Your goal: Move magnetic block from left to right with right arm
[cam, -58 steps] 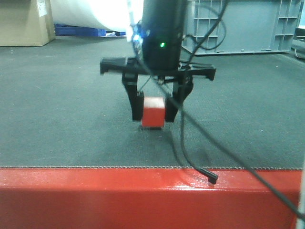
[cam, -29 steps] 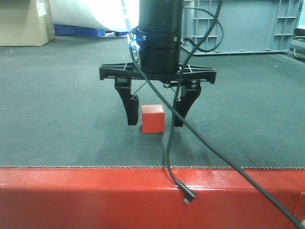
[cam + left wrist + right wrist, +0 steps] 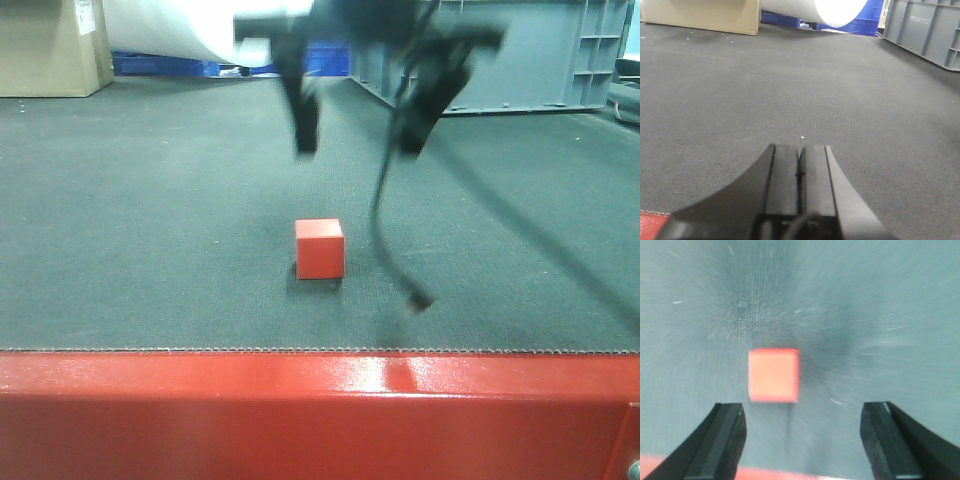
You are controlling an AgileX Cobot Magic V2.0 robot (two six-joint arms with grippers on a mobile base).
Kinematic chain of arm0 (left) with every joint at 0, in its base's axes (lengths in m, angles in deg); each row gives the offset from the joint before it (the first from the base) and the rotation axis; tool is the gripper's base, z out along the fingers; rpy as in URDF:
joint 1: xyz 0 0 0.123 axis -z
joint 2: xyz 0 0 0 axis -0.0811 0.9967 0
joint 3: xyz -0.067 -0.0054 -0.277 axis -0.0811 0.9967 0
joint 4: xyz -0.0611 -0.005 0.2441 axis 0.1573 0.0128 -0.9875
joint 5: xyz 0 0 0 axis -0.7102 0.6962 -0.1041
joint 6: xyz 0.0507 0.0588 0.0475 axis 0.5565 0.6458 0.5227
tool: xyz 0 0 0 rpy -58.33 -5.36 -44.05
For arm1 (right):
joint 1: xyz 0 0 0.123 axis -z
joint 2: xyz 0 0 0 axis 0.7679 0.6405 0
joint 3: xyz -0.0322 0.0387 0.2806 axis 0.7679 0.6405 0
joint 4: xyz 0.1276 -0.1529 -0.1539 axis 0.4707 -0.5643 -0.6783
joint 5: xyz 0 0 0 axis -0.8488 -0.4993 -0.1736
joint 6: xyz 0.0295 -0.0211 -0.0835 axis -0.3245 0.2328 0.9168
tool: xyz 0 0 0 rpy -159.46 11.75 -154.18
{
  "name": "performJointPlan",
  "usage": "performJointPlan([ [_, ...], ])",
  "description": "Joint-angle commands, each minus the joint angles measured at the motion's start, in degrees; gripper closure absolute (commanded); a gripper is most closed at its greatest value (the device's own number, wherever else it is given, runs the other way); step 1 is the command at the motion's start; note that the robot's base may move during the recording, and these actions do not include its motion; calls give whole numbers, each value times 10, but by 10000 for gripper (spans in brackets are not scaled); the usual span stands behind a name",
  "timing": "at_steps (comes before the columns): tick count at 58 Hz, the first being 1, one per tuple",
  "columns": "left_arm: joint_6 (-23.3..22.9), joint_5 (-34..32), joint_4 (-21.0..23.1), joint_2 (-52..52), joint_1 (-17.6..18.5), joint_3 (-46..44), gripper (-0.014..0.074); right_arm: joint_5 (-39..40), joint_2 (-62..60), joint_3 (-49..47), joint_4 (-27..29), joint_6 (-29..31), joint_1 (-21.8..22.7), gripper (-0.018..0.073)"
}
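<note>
The block (image 3: 319, 248) sits alone on the grey mat (image 3: 150, 250), a little back from its front edge and the red rail (image 3: 200, 410). The right gripper (image 3: 358, 140) hangs above and a little right of it, fingers spread wide and holding nothing, the block left of centre below the gap (a cube, so no long axis matters). A loose cable (image 3: 395, 260) dangles just right of the block. The left gripper (image 3: 799, 175) is clenched shut, its view showing no block. Nothing else crowds the block; crate (image 3: 540, 50) and box (image 3: 50, 45) stand at the far edge.

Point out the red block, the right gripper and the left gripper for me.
magnetic block (image 3: 319, 249): front view, its front face.
right gripper (image 3: 358, 135): front view, midway between its open fingertips.
left gripper (image 3: 799, 172): left wrist view, seam where its closed fingers meet.
</note>
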Motion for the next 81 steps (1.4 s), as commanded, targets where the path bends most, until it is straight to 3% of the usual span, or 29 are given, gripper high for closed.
performJointPlan([
  [1, -1, -48, 3, -6, 2, 5, 713, 35, -73, 18, -16, 41, 12, 50],
  [10, -1, -48, 3, -6, 2, 5, 713, 90, -147, 107, -16, 74, 39, 248],
  [16, -1, -48, 3, -6, 2, 5, 713, 143, -204, 187, -16, 81, 75, 419],
  [21, -1, -48, 3, -6, 2, 5, 713, 187, -249, 240, -14, 84, 105, 503],
  [27, -1, -48, 3, -6, 2, 5, 713, 238, -298, 309, -10, 109, 133, 501],
  [42, -1, -48, 3, -6, 2, 5, 713, 421, -423, 476, 120, 350, 243, 501],
  [51, -1, -48, 3, -6, 2, 5, 713, 529, -497, 565, 127, 446, 307, 501],
  [61, -1, -48, 3, -6, 2, 5, 713, 632, -585, 653, 127, 458, 350, 501],
  [68, -1, -48, 3, -6, 2, 5, 713, 693, -674, 723, 127, 458, 356, 501],
  [81, -1, -48, 3, -6, 2, 5, 713, 686, -822, 810, 127, 458, 356, 501],
])
